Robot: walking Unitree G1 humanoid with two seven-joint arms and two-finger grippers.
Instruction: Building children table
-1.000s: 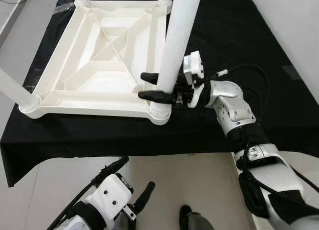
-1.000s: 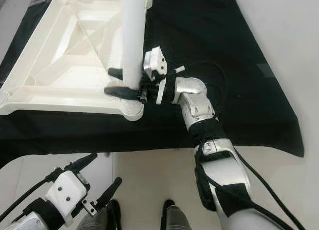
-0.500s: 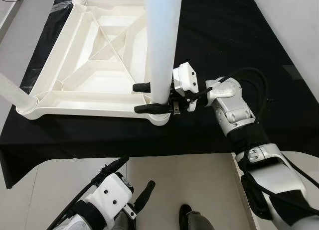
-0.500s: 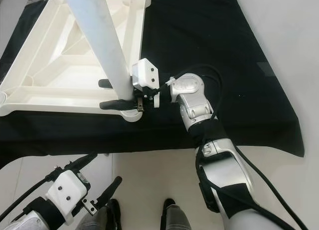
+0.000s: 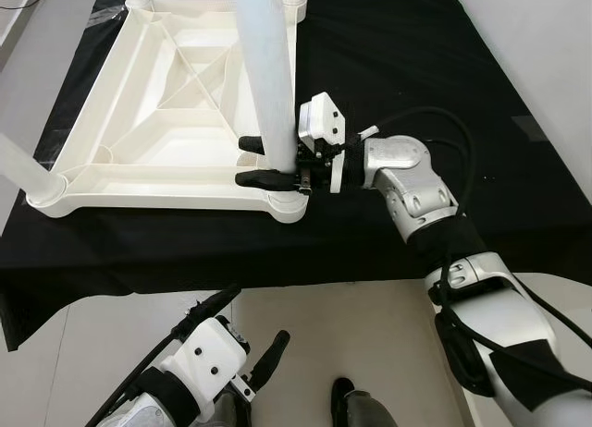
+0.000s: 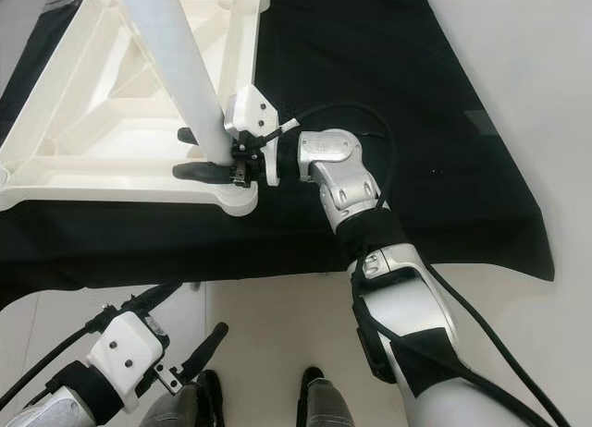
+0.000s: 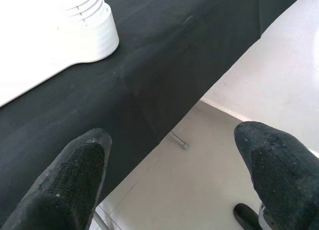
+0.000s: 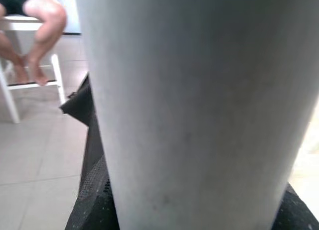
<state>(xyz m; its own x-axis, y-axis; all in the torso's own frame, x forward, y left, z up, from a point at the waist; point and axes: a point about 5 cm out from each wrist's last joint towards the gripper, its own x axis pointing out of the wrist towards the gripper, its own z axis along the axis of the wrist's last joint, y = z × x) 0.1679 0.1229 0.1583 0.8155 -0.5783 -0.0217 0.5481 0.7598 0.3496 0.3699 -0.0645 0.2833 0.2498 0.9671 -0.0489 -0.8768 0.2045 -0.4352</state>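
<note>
A white children's table top lies upside down on a black cloth, ribs facing up. A long white leg stands in its near right corner socket, leaning with its top toward the left. My right gripper is shut on the leg just above the socket, one black finger on each side. In the right wrist view the leg is right in front of the camera. My left gripper hangs open below the table's front edge, its fingers wide apart with nothing between them.
Another white leg sticks out of the near left corner, and a far corner socket carries one too. The black cloth drapes over the front edge. Pale floor tiles lie below. A person's legs rest on a white chair beyond.
The leg's top has swung from leaning right, through upright, to leaning left, with my right gripper turning and shifting a little left on it. The left arm has stayed put.
</note>
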